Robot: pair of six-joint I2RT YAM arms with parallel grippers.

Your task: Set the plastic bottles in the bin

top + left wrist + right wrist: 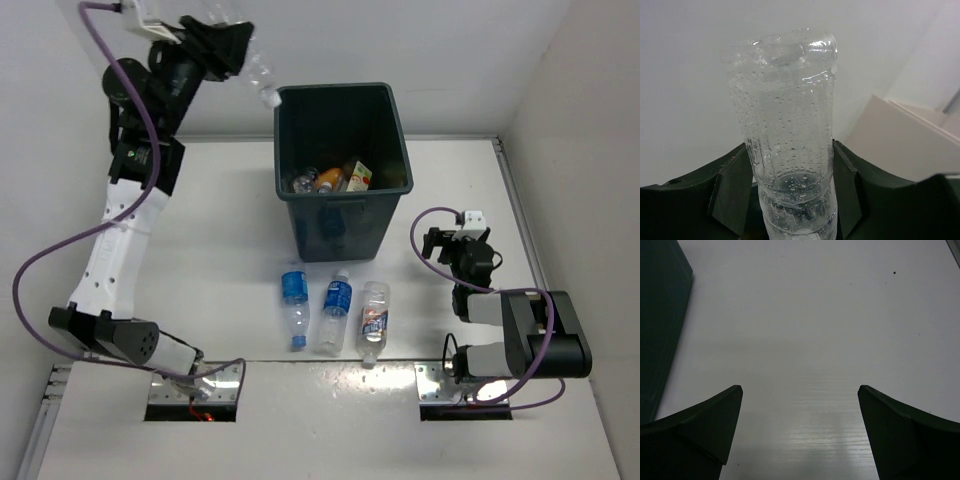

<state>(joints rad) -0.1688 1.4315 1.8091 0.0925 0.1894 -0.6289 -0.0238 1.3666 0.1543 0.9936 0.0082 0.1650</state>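
My left gripper (232, 45) is raised high at the back left, shut on a clear unlabelled plastic bottle (257, 75) whose capped end points down over the bin's far left corner. In the left wrist view the wet bottle (782, 100) stands between the fingers (732, 192). The dark grey-green bin (335, 228) stands at the back centre. Three more clear bottles lie side by side in front of it: two with blue labels (294, 300) (336, 312) and one with a white label (373, 318). My right gripper (437, 243) is open and empty, right of the bin.
Inside the bin lie an orange bottle (325, 180), a small white carton (360, 175) and other items. The right wrist view shows bare white table (805, 330) and the bin's wall (660, 320) at the left. White walls close in the table.
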